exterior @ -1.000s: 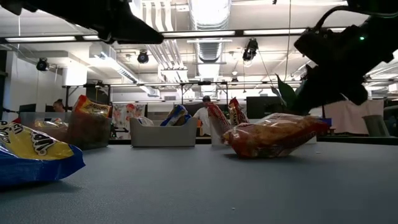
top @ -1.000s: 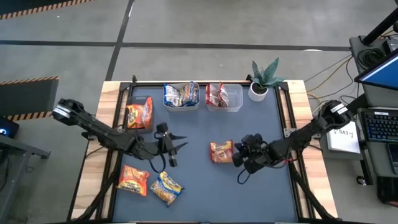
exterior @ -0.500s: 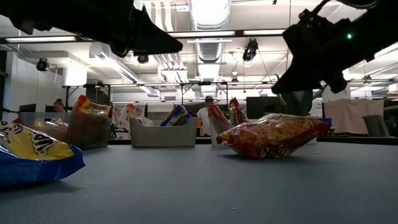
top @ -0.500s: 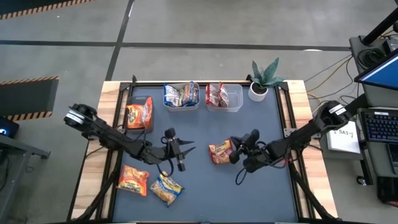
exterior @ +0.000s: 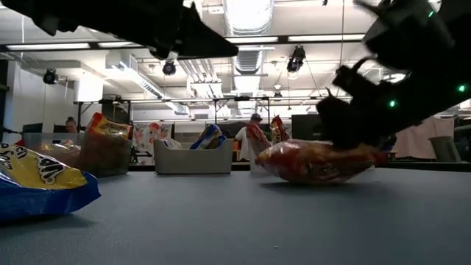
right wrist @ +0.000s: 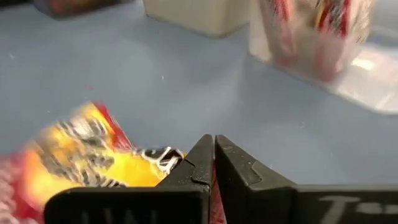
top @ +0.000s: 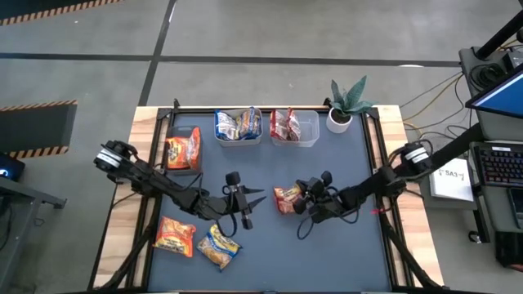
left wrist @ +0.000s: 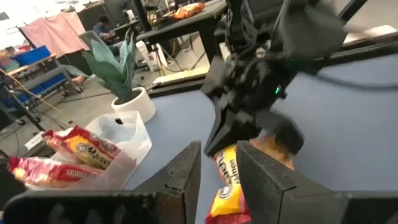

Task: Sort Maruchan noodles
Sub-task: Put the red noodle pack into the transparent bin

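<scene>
At the bench's (top: 343, 253) far edge three tubs (top: 239, 131) hold sorted packets. Three loose packets remain: two by the left (top: 198, 241), one red-orange (top: 288, 198) at the closed right gripper (top: 304, 196). Left gripper (top: 255, 196) hovers slightly parted, empty.

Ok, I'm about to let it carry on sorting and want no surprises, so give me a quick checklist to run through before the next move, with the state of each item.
1. Right gripper at the red-orange packet mid-table: ok.
2. Its fingers shut: ok. Whether they pinch the packet: cannot tell.
3. Packet off the mat: not ok; the low view shows it resting there.
4. Left gripper apart from the packet: ok, it points at it from the left with a gap.
5. Tub of red packets at the back has room: ok.
6. Two packets at the front left wait unsorted: ok.
</scene>
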Controlling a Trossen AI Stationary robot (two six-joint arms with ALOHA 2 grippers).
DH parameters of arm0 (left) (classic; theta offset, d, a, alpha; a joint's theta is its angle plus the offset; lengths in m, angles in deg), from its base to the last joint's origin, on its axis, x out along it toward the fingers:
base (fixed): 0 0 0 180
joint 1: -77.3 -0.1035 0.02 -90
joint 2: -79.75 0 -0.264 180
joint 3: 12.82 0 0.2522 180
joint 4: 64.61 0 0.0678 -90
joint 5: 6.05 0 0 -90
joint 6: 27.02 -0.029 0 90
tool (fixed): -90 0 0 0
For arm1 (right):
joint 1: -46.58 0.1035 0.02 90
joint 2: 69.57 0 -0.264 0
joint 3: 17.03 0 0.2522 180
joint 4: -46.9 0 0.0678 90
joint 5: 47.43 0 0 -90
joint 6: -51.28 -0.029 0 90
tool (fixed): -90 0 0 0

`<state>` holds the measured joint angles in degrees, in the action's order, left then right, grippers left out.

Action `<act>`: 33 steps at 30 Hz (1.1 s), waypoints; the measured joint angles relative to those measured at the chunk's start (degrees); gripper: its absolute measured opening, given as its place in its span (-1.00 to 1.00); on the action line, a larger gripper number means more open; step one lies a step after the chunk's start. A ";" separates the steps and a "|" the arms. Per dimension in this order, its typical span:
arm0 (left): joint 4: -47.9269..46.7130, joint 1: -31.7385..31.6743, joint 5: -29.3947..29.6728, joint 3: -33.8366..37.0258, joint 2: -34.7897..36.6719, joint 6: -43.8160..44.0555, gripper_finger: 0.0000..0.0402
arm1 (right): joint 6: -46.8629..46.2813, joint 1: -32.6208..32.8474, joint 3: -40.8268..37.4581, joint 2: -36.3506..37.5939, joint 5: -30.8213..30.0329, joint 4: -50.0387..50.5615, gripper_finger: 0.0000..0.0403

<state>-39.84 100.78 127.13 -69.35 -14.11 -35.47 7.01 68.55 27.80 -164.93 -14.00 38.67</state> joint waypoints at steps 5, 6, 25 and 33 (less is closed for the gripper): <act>-0.22 -0.26 -1.13 -0.30 -0.46 0.48 -0.57 | -5.31 -2.32 0.92 -3.47 1.74 -0.25 -0.96; -0.34 -0.26 -1.14 -0.05 -0.22 0.78 -0.57 | -6.47 -2.74 1.04 -4.21 1.84 -0.63 -0.96; -1.19 -2.40 -5.16 -2.29 -5.94 6.75 -0.57 | 6.88 -3.16 1.16 8.85 7.51 -0.58 -0.96; -1.20 -3.59 -7.01 -7.90 -14.86 7.52 -0.57 | 11.35 -3.17 0.19 13.24 17.48 -0.96 -0.96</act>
<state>-41.04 97.19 120.12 -77.25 -28.97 -27.95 18.36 65.39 27.99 -151.69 3.48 37.71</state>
